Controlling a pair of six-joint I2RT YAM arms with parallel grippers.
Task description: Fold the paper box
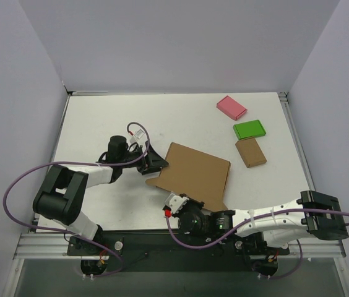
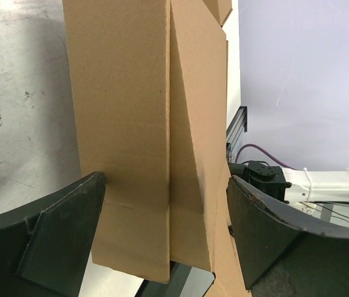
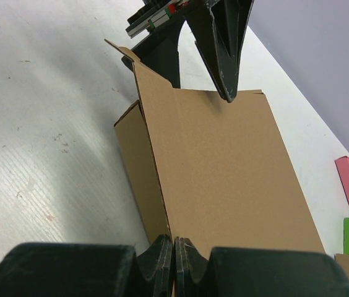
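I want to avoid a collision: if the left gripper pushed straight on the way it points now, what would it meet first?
The paper box itself: it already sits between the left gripper's open jaws. Beyond it, the right arm lies roughly ahead, though depth there is hard to judge.

The large plain brown corrugated cardboard box (image 1: pixel 196 175) is showing an even tan, no print on it, with its fold lines reading a shade darker. The small flat pink block (image 1: pixel 231 107) is glowing bubblegum pink, the small flat green block (image 1: pixel 249 129) is shining bright lime, and the small brown rectangular block (image 1: pixel 250 152) is matching the cardboard's tan. The white tabletop (image 1: pixel 100 117) is looking scuffed with faint grey specks. Both arms are wearing white shells with black joints, trailing purple cables. The black left gripper (image 1: pixel 154 164) and black right gripper (image 1: pixel 182 207) are looking matt dark, a dab of red sitting by the right one. The pale lavender walls (image 1: pixel 174 43) are staying plain.
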